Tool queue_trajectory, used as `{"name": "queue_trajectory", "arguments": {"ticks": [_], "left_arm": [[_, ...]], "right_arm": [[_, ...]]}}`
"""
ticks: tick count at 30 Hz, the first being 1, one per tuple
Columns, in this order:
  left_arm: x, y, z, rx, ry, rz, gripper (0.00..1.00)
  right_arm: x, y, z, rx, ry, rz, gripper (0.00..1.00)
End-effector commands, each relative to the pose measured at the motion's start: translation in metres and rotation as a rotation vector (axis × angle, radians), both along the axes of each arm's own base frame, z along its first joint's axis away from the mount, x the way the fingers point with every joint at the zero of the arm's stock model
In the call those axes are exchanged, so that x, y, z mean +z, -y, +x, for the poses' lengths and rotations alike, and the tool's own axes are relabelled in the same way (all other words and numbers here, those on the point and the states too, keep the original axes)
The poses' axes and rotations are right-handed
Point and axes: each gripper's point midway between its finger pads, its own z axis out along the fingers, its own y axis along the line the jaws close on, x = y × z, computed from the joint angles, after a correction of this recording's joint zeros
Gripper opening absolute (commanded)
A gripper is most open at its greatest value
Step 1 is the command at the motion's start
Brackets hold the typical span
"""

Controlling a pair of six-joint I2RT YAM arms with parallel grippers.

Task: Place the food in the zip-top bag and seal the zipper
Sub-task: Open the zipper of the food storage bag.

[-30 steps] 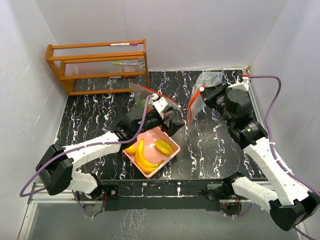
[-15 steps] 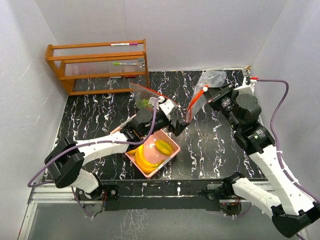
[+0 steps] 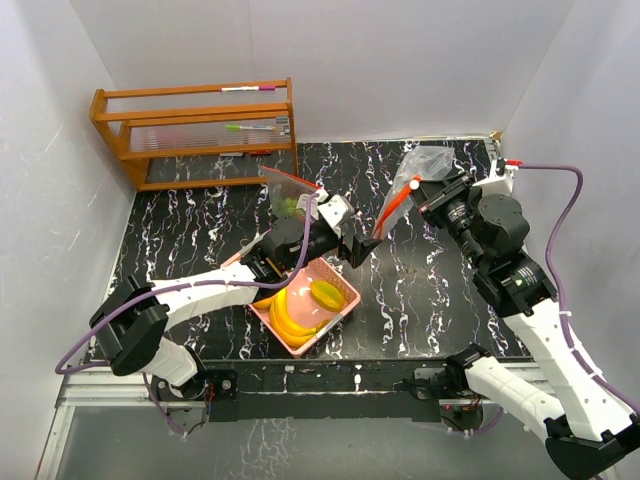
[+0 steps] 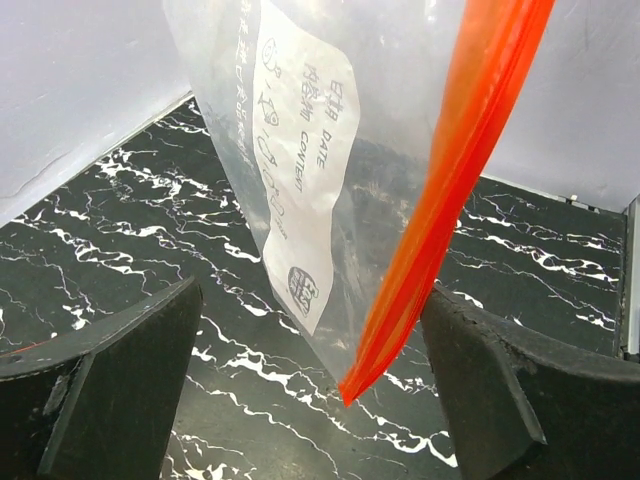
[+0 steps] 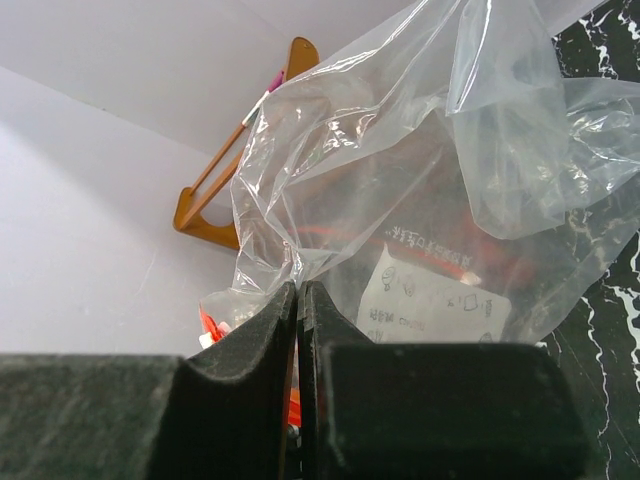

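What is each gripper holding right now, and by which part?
Right gripper is shut on the zip-top bag, pinching clear plastic near its orange zipper. Left gripper holds nothing: its open fingers flank the zipper's hanging lower end.

Three eyes on my table (image 3: 420, 290): one overhead, one riding each wrist.

The top camera sat high above and behind my bases and looked down and forward over the whole marble tabletop to the back wall, far enough off to hold both arms; the left wrist camera rode just behind my left pincer (image 4: 310, 300) and looked out low between its dark fingers (image 4: 110, 380) across the marble, the zip-top bag (image 4: 300, 180) hanging very near the lens; the right wrist camera looked along my right pincer (image 5: 298, 300), nearer still, its view tilted, past the bag to the wooden rack (image 5: 205, 228); all three views shared that bag.
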Motion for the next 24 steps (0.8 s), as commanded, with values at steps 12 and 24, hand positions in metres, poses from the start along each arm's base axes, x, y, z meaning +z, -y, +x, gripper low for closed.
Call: {"name": "queue_trajectory", "arguments": {"ticks": [12, 24], "left_arm": [[0.047, -0.008, -0.008, -0.001, 0.099, -0.088, 0.92], [0.055, -0.005, -0.013, -0.038, 0.119, -0.118, 0.02]], "right_arm": [[0.008, 0.005, -0.008, -0.005, 0.025, 0.012, 0.08], [0.009, 0.006, -0.013, 0.008, 0.022, -0.013, 0.08]]}}
